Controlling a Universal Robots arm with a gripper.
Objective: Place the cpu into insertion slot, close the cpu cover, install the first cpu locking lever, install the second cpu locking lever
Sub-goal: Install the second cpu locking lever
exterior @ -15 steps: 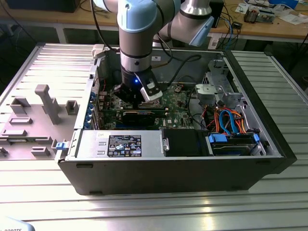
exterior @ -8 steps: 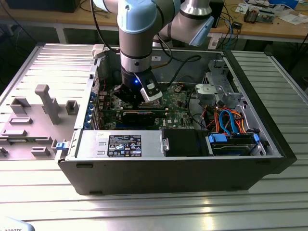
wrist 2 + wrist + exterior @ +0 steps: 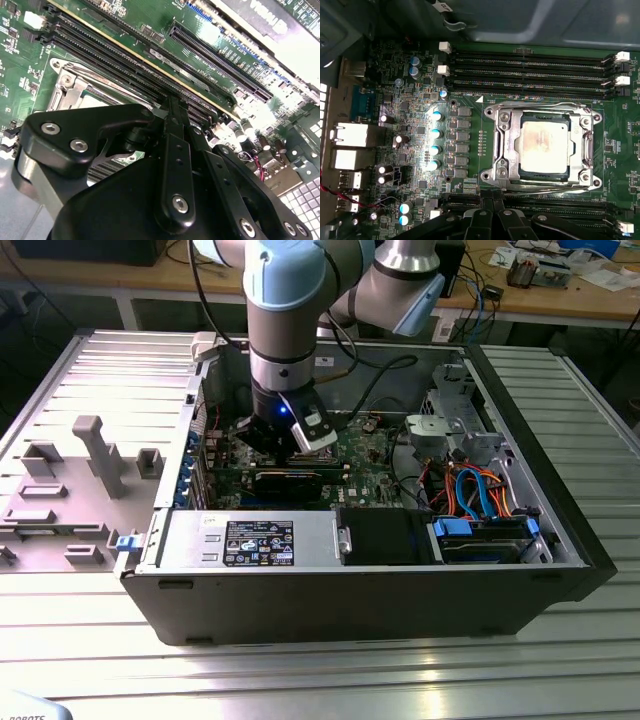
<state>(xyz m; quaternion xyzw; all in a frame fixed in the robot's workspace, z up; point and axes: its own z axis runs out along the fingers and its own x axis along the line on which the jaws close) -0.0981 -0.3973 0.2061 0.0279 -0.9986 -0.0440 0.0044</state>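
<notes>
One open case [image 3: 360,590] lies on a ribbed metal table [image 3: 300,670]. At the exterior view's left, a grey tray [image 3: 60,510] of moulded blocks sits just beside the case. A labelled power unit [image 3: 250,540] runs along the near wall of the case.

Further right, the arm [image 3: 285,310] reaches straight down into the case. The gripper [image 3: 285,450] hangs just above the green board [image 3: 370,445], towards the board's left part in the exterior view. A lit blue lamp shows on the wrist.

At the exterior view's right, orange and blue cables [image 3: 470,490] loop over a drive bay [image 3: 480,535].

In the first wrist view:
- The cpu [image 3: 544,145] lies flat in the slot [image 3: 545,175], silver top up.
- The cover [image 3: 502,145] is down over the cpu, and its window frames the metal top.
- Two wire levers lie flat along opposite sides of the cover, the first lever [image 3: 540,106] on the side away from the gripper, the second lever [image 3: 540,184] on the side nearest it. Whether either is hooked under its catch cannot be told.
- Memory slots [image 3: 530,70] run parallel to both levers.
- The gripper [image 3: 491,196] sits just beside the second lever, over the nearer memory slots.

In both wrist views the fingers [image 3: 172,125] are drawn together, with nothing visible between them. In the second wrist view the gripper [image 3: 173,107] stands close over the memory slots, and a corner of the cover [image 3: 65,85] shows beyond it.
</notes>
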